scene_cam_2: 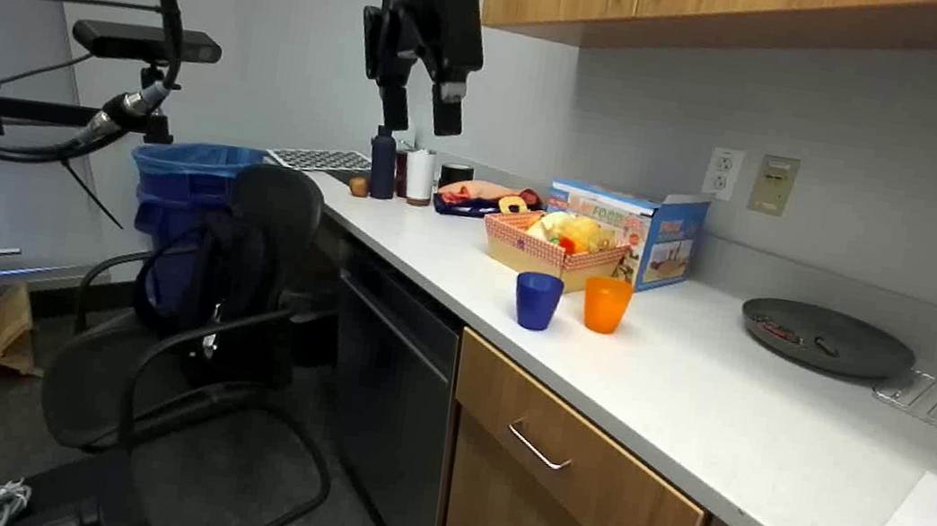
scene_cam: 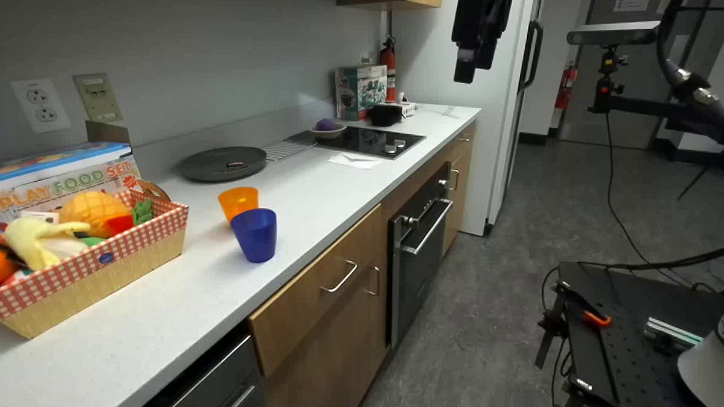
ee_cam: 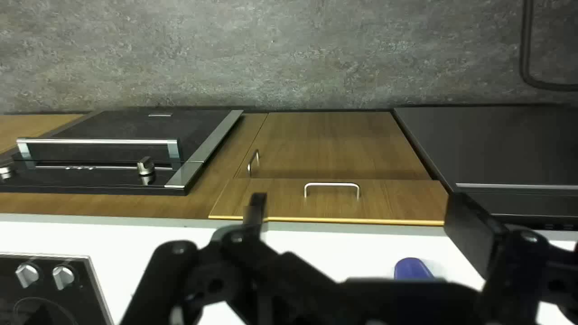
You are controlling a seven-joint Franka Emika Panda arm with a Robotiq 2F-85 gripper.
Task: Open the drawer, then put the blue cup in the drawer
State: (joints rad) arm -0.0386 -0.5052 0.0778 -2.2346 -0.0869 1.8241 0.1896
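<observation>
The drawer (scene_cam: 313, 298) has a light brown wood front and a metal bar handle (scene_cam_2: 537, 449). It also shows in the wrist view (ee_cam: 397, 198). Its front stands slightly proud of the cupboard door below, and its inside does not show. The blue cup (scene_cam: 255, 236) stands upright on the counter above the drawer; it also shows in an exterior view (scene_cam_2: 537, 301). In the wrist view the blue cup (ee_cam: 411, 269) is partly hidden by the gripper. My gripper (scene_cam_2: 422, 117) is open and empty, high above the counter, apart from cup and handle; fingers show spread (ee_cam: 359, 203).
An orange cup (scene_cam_2: 607, 306) stands beside the blue cup. A basket of toy food (scene_cam: 104, 267), a play food box (scene_cam_2: 670, 244) and a dark round pan (scene_cam_2: 825, 337) stand on the counter (scene_cam_2: 737, 425). An oven (scene_cam: 420, 248) and dark grey-fronted unit (scene_cam_2: 392, 362) flank the drawer's cabinet.
</observation>
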